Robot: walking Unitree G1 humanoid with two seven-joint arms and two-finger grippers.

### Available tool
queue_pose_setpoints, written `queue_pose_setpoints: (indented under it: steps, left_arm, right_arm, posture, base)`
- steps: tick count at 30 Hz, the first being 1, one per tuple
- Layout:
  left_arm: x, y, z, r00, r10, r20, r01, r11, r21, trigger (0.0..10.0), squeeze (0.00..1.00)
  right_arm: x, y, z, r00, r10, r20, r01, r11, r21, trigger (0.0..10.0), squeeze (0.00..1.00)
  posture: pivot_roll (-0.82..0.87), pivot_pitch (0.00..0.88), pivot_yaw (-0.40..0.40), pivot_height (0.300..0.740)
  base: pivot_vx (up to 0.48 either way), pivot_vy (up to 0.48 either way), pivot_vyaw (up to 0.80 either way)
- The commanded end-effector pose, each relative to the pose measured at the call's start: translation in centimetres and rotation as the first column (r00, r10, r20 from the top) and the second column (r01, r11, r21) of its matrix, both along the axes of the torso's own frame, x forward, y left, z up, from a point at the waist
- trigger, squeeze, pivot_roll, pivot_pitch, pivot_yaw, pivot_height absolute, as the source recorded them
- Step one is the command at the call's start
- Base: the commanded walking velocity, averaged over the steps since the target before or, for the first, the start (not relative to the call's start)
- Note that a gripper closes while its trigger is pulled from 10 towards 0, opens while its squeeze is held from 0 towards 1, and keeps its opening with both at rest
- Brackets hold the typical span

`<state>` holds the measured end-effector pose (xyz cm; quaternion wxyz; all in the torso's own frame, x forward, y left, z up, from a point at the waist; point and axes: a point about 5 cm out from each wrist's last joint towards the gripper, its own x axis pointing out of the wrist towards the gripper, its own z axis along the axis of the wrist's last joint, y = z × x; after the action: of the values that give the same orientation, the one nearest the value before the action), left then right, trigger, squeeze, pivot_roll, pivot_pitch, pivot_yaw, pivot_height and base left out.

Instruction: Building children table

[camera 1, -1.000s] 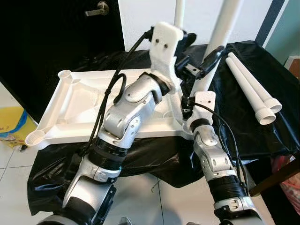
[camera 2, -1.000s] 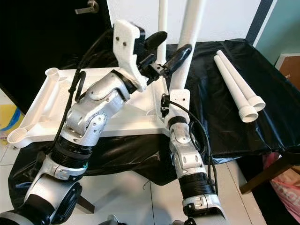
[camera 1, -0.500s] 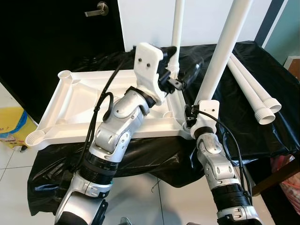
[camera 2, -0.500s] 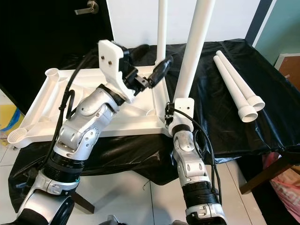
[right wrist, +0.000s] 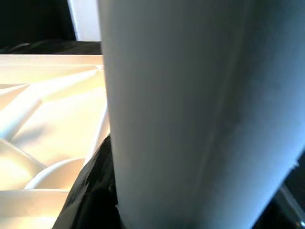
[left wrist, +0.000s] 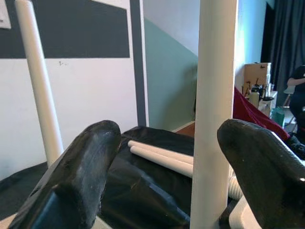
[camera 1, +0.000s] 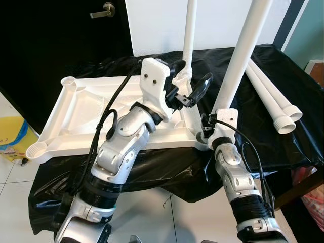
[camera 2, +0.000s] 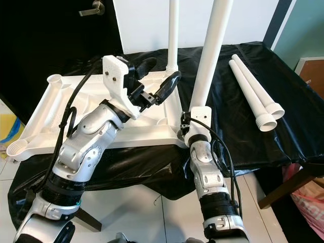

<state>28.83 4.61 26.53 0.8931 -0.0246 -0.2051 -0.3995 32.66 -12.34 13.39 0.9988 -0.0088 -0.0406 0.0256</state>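
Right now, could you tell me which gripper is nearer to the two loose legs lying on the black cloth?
Right. The right gripper grips the leaning leg, beside the loose legs. The left gripper sits open further away, over the tabletop.

Nothing here carries writing I can read; the yellow bag (camera 1: pixel 11 139) on the floor shows only illegible marks.

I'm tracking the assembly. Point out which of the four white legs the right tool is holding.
The thick leg standing tilted at the tabletop's near right corner, with the right tool at its base. Another stands thinner behind it; two lie on the black cloth.
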Motion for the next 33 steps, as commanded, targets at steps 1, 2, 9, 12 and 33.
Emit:
queue_pose_setpoints:
  steps: [1, 2, 9, 12, 33]
  left_arm:
    - [-0.4, -0.1, -0.1, 0.997, -0.07, 0.024, 0.069, 0.997, 0.045, 10.0, 0.0]
    - [-0.4, -0.1, 0.0, 0.997, -0.069, 0.025, 0.068, 0.997, 0.044, 10.0, 0.0]
    - [-0.5, 0.2, 0.0, 0.998, -0.059, 0.027, 0.058, 0.997, 0.047, 10.0, 0.0]
    - [-0.5, 0.5, 0.0, 0.998, -0.051, 0.026, 0.049, 0.998, 0.045, 10.0, 0.0]
    - [-0.5, 0.7, -0.2, 0.998, -0.046, 0.031, 0.043, 0.996, 0.071, 10.0, 0.0]
  right_arm:
    - [-0.4, 0.7, -1.9, 0.995, 0.067, -0.071, -0.068, 0.997, -0.022, 10.0, 0.0]
    - [-0.5, 0.9, -2.0, 0.992, 0.102, -0.069, -0.105, 0.994, -0.043, 10.0, 0.0]
    - [-1.7, 0.8, -3.1, 0.974, 0.22, -0.062, -0.228, 0.957, -0.178, 10.0, 0.0]
    - [-2.1, 0.1, -3.6, 0.971, 0.228, -0.074, -0.238, 0.952, -0.192, 10.0, 0.0]
    - [-1.4, -0.8, -4.3, 0.922, 0.381, -0.068, -0.387, 0.901, -0.198, 10.0, 0.0]
  posture:
    - [-0.11, 0.039, 0.034, 0.74]
    - [-0.11, 0.039, 0.035, 0.74]
    - [-0.1, 0.04, 0.033, 0.74]
    - [-0.1, 0.041, 0.034, 0.74]
    - [-0.09, 0.041, 0.044, 0.74]
  base:
    - [0.0, 0.0, 0.0]
    - [0.0, 0.0, 0.0]
    - [0.0, 0.0, 0.0]
    - [0.0, 0.0, 0.0]
    - [0.0, 0.0, 0.0]
